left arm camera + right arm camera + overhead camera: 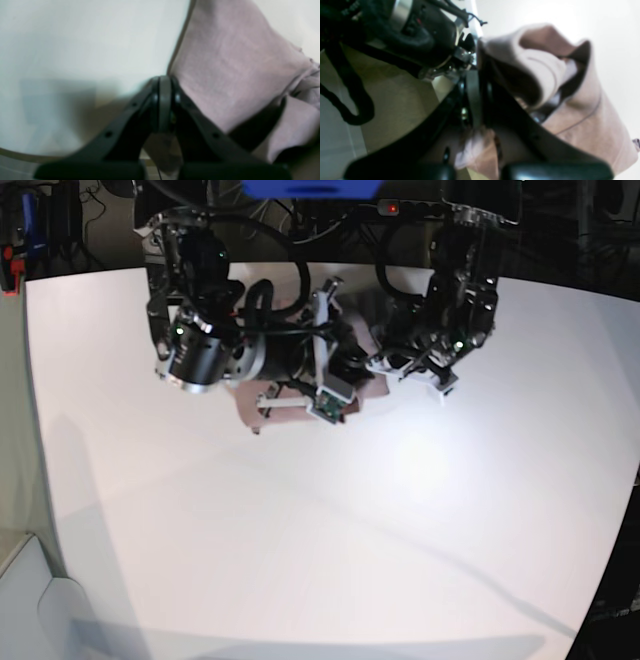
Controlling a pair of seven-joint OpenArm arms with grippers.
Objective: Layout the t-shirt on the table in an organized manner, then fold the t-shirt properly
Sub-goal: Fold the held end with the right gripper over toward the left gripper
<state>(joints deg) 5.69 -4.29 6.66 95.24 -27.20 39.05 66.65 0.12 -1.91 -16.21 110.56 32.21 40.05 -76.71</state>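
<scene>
The dusty mauve t-shirt (250, 402) lies bunched at the far middle of the white table (350, 530), mostly hidden under both arms. In the left wrist view my left gripper (165, 81) is shut, and the t-shirt (225, 75) has its edge running into the fingertips and cloth showing below between the fingers. In the right wrist view my right gripper (473, 75) is shut on the t-shirt (582, 120), which drapes in folds over its right finger, with a tuft of cloth between the finger bases. Both grippers hang close together over the shirt.
The table's curved edge (25, 153) passes just below the left gripper, with floor beyond it. Dark arm housing and cables (415, 32) crowd the space left of the right gripper. Dark equipment and a blue object (310, 188) stand behind the table's far edge.
</scene>
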